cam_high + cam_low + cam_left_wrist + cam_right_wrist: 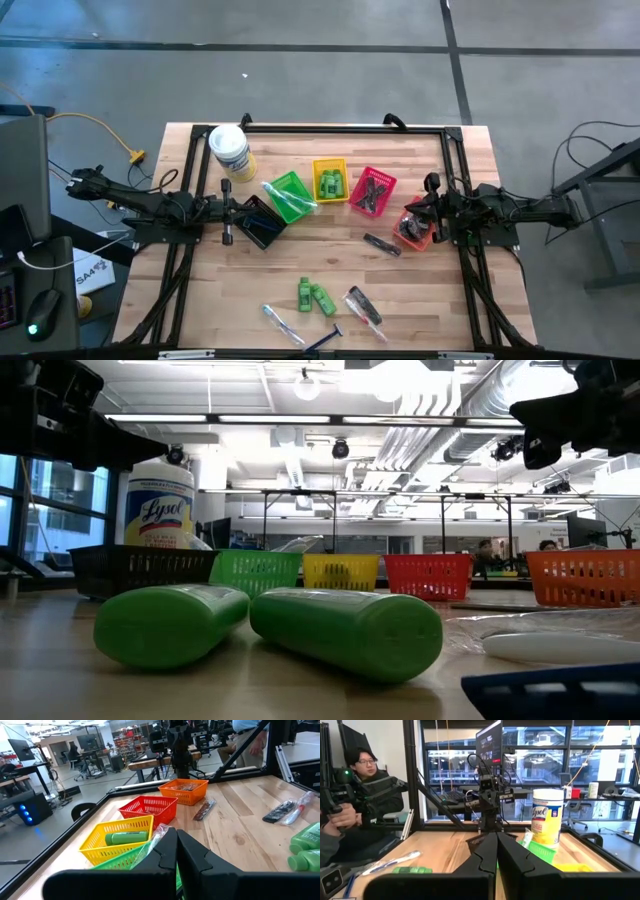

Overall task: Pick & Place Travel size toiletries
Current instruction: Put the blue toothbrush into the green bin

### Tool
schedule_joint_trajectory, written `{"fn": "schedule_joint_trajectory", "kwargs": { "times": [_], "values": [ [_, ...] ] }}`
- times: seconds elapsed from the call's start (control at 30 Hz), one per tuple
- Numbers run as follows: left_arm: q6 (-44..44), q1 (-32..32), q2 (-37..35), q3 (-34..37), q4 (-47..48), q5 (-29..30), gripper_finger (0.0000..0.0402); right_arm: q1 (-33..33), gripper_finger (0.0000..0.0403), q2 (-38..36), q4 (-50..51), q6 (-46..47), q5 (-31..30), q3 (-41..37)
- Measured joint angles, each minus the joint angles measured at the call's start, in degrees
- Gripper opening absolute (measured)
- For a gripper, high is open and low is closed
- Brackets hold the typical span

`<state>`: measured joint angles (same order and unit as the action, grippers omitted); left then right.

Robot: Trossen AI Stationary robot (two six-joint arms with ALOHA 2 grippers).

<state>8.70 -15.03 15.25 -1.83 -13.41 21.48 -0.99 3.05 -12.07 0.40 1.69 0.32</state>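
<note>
Loose toiletries lie flat on the near part of the table: two green mini bottles (313, 296) (345, 630), a clear tube (280, 322), a blue-handled razor (325, 340) and two dark packets (362, 305) (382, 244). More green bottles lie in the yellow basket (331, 180). Dark combs fill the red basket (372, 192), and a clear packet sticks out of the green basket (290, 195). My left gripper (244, 212) (177, 832) hangs shut and empty over the black basket (262, 224). My right gripper (418, 214) (497, 836) hangs shut and empty over the orange basket (412, 234).
A big white tub with a yellow label (231, 150) stands at the far left. The five baskets form a row across the table's middle. A black frame rail (340, 128) runs along the far edge and sides. A person (365, 765) sits beyond the table's near side.
</note>
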Motion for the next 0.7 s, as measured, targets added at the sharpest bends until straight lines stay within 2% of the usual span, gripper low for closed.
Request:
{"fn": "schedule_joint_trajectory", "kwargs": {
  "times": [0.17, 0.4, 0.53, 0.7],
  "values": [
    [-4.54, 0.00, 0.01, -0.85, 0.22, -2.52, 0.0000, 0.01, 0.0005, 0.00, 0.85, 0.01, -0.02, 0.00],
    [-7.83, -0.02, 0.87, -5.18, 0.01, -10.19, 0.0000, 0.01, 0.0005, 0.00, 0.78, 0.01, -0.02, 0.00],
    [-9.36, -0.04, 7.37, -9.00, 0.56, -9.72, 0.0000, 0.00, 0.0005, 0.00, 0.71, 0.01, -0.06, 0.00],
    [-11.87, -0.06, 20.13, -17.48, 3.70, -8.94, 0.0000, -0.01, 0.0005, 0.00, 0.69, 0.01, -0.09, 0.00]
  ]
}}
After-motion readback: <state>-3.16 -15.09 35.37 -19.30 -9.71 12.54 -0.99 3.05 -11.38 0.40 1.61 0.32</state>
